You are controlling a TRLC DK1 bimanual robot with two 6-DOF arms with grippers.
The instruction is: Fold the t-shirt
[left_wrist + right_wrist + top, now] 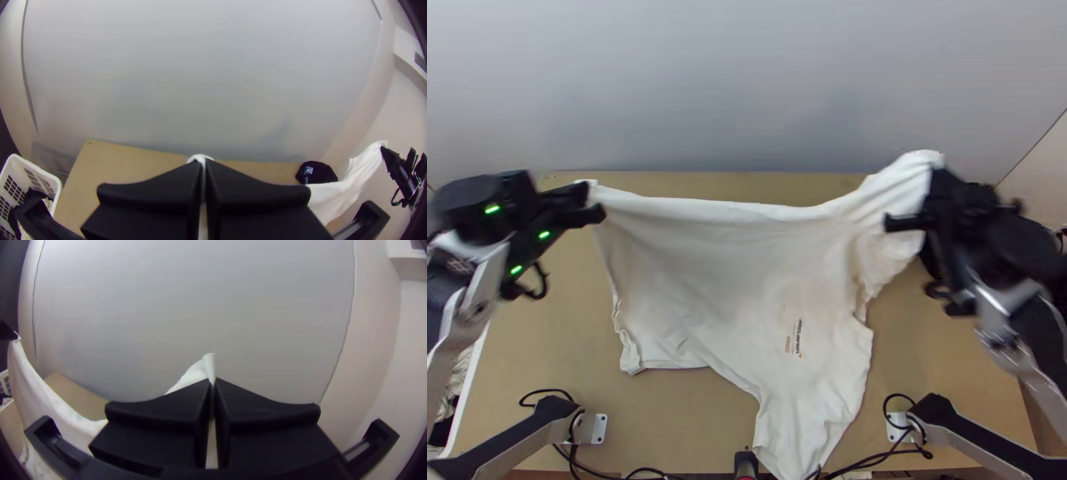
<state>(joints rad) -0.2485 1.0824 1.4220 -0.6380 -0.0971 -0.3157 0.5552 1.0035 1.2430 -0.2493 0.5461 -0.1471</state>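
Observation:
A white t-shirt (731, 280) hangs stretched between both grippers, its upper edge lifted and its lower part trailing toward the table's near edge, with small print on it. In the top view my left gripper (593, 205) is at the shirt's upper left corner; my right gripper (925, 196) is at its raised upper right part. From the left wrist, cloth (200, 158) pokes out between the closed fingers of the left gripper (203, 178). From the right wrist, a peak of cloth (208, 364) rises between the pressed-together fingers of the right gripper (212, 400).
A dark bundle (316, 172) lies at the table's far right. Beside the table's left edge stands a white basket (49, 178) with cloth inside. Black cables (875, 460) run along the near edge of the wooden table (531, 344). A pale wall (747, 88) rises behind.

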